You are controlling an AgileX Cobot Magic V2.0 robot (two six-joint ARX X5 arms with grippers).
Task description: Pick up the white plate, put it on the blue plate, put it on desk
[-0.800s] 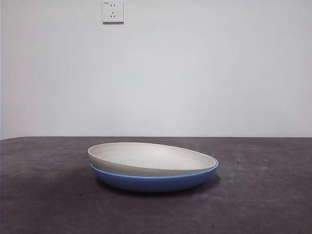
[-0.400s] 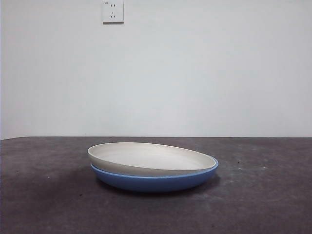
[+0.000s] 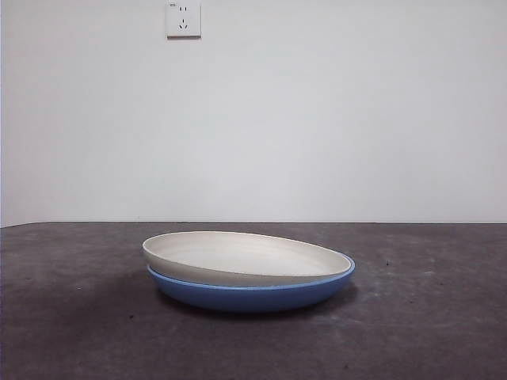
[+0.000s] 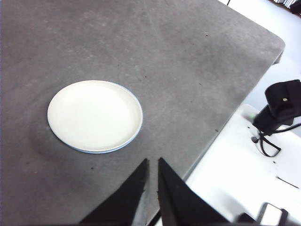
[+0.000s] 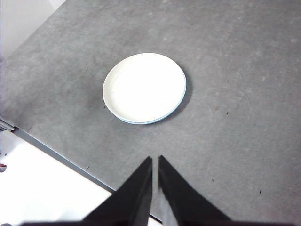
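We saw the white plate (image 3: 242, 257) sitting nested in the blue plate (image 3: 261, 294), tipped a little so one side rode higher, the pair out in the open on the desk (image 3: 428, 317). From above, only a thin blue edge peeked around the white. Both arms hung well back and high: the left gripper (image 4: 152, 162) and the right gripper (image 5: 155, 160) each had their jaws pressed nearly together, holding nothing.

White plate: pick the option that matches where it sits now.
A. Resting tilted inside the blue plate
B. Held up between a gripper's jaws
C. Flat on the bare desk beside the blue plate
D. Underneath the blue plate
A: the white plate lies tilted in the blue plate, whose rim shows beneath it; no gripper touches either.
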